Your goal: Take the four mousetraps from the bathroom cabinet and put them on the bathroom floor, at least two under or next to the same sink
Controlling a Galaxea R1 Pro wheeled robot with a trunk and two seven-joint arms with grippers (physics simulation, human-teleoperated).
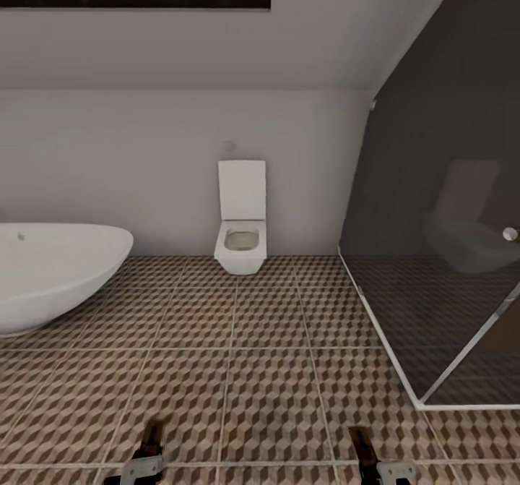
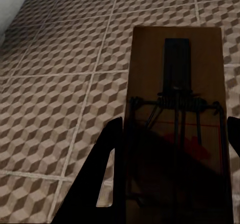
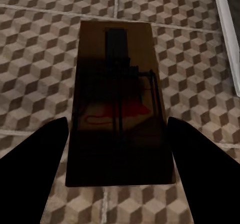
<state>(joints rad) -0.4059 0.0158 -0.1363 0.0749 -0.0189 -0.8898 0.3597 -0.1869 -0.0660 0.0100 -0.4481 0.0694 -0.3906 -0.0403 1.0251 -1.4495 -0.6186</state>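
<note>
My left gripper (image 2: 175, 125) is shut on a brown wooden mousetrap (image 2: 175, 83), its dark fingers (image 2: 97, 184) pressing the board's long sides. Dark wire and a red mark show on the board. My right gripper (image 3: 117, 121) is shut on a second mousetrap (image 3: 117, 83) in the same way. Both traps hang above the cube-patterned bathroom floor (image 1: 267, 369). In the head view the left gripper (image 1: 148, 450) and right gripper (image 1: 370, 457) stick out at the bottom edge, each with a dark trap (image 1: 152, 433) (image 1: 359, 441). The cabinet and the sink are out of view.
A white oval bathtub (image 1: 50, 275) stands at the left. A white toilet (image 1: 241, 232) sits against the far wall. A dark glass shower enclosure (image 1: 440, 254) with a white base rail takes up the right. Open tiled floor lies between them.
</note>
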